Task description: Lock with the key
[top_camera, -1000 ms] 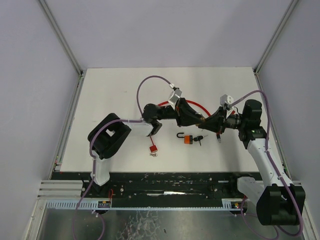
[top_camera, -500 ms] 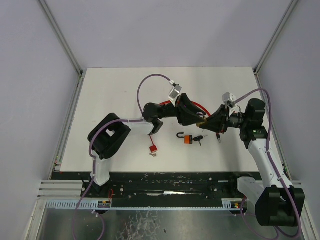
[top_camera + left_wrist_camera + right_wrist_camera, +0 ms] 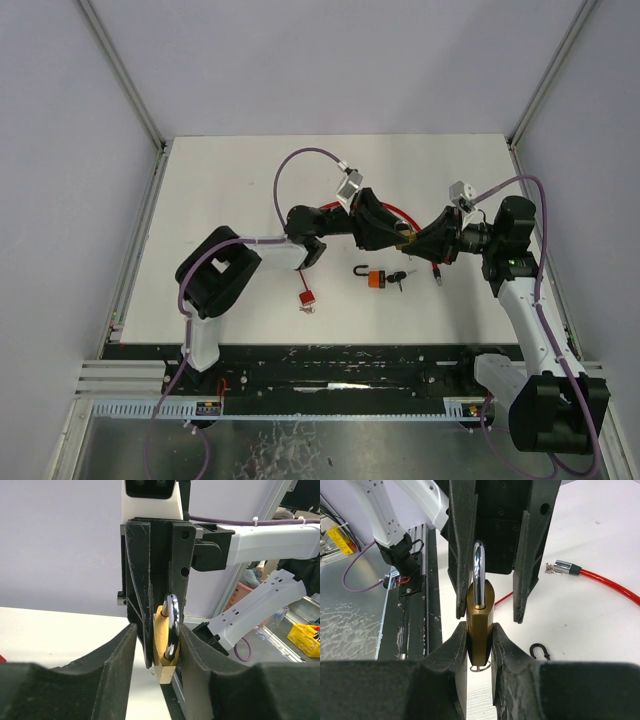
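A brass padlock [image 3: 407,240] hangs above the table between the two grippers. My right gripper [image 3: 479,630] is shut on its brass body [image 3: 480,622], fingers pressed to both flat sides. The silver shackle [image 3: 478,572] points toward my left gripper [image 3: 157,636], which is open. In the right wrist view its fingers [image 3: 463,580] stand apart on either side of the shackle. From the left wrist, the padlock [image 3: 165,642] sits in the gap close to the right finger. A thin wire ring [image 3: 480,668] shows below the body; the key itself is hidden.
On the table below lie an orange padlock with a black shackle [image 3: 375,277], black keys [image 3: 399,278] beside it, and a red padlock [image 3: 307,297] further left. A red cable [image 3: 605,582] runs behind the grippers. The orange padlock's shackle [image 3: 539,651] lies near the right gripper.
The left gripper's jaws have opened off the shackle. The right gripper keeps hold of the brass body, and both grippers have risen slightly.
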Controlling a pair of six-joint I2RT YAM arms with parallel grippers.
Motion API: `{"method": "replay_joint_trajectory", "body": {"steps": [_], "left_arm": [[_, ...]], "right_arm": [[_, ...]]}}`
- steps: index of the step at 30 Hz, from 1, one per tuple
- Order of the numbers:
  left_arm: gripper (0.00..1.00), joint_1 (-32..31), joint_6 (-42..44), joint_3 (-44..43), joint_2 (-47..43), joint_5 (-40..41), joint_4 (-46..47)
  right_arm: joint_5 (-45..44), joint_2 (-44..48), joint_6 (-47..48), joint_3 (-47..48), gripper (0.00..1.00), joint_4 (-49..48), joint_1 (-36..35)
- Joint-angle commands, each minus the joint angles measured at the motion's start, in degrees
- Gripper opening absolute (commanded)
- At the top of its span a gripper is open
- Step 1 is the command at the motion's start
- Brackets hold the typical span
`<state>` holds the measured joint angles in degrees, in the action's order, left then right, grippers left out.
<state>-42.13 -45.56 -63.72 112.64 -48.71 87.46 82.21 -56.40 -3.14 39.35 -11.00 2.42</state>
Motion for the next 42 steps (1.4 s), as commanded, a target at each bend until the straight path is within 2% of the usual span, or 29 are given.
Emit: {"method": "replay_joint_trajectory", "body": {"steps": [1,5,8,13,14,16,20,22,23,24,26,29,32,38,42], "left_arm": [[0.32,-1.0,1.0,-0.6,-1.7,-1.0,4.9],[0.01,-1.0,0.6,-0.9,-1.6,-1.5,4.8],[0.0,-1.0,-0.2,-0.6,-2.2,-0.7,4.8],[0.0,-0.2,-2.6,1.2,-4.0,3.3,4.8],[0.0,0.2,-3.2,1.7,-4.5,4.2,4.8],[0.0,1.1,-4.5,2.9,-5.4,6.1,4.8],[0.0,3.3,-9.7,5.2,-6.7,12.0,4.8],[0.0,3.8,-13.3,5.7,-6.7,14.5,4.8],[0.0,3.8,-14.6,5.7,-6.7,15.3,4.8],[0.0,3.8,-15.8,5.7,-6.5,15.8,4.9],[0.0,3.9,-17.0,5.1,-6.1,15.3,4.8],[0.0,3.8,-16.8,4.7,-5.9,14.6,4.8],[0.0,3.6,-15.7,4.2,-5.7,13.7,4.8],[0.0,3.6,-16.5,3.7,-4.8,14.5,4.7],[0.0,3.1,-17.1,4.0,-4.7,15.8,4.8]], "right_arm": [[2.3,0.7,-1.0,2.7,0.0,-3.6,0.3],[1.9,0.7,-1.0,2.4,0.0,-3.6,0.3],[0.2,1.0,-0.5,2.0,0.02,-3.4,0.3],[-2.3,2.4,3.4,2.2,0.63,0.6,1.3],[-2.4,2.8,3.5,2.7,0.71,1.2,2.1],[-2.2,3.6,4.3,3.8,0.76,3.2,4.1],[-2.0,5.5,9.3,5.4,0.77,8.2,6.5],[-1.6,5.7,8.3,4.0,0.77,5.7,6.5],[-1.2,5.5,6.8,2.8,0.76,2.7,6.5],[-1.0,5.1,1.6,1.5,0.75,-1.7,6.5],[-1.8,4.2,-8.6,-1.7,0.72,-15.7,5.8],[-5.5,3.5,-18.1,-5.3,0.62,-26.0,4.1],[-6.8,2.4,-20.0,-5.2,0.58,-26.5,2.3],[-9.1,2.8,-21.3,-4.4,0.59,-26.0,2.1],[-10.8,2.7,-25.8,-5.1,0.55,-29.1,2.1]]}}
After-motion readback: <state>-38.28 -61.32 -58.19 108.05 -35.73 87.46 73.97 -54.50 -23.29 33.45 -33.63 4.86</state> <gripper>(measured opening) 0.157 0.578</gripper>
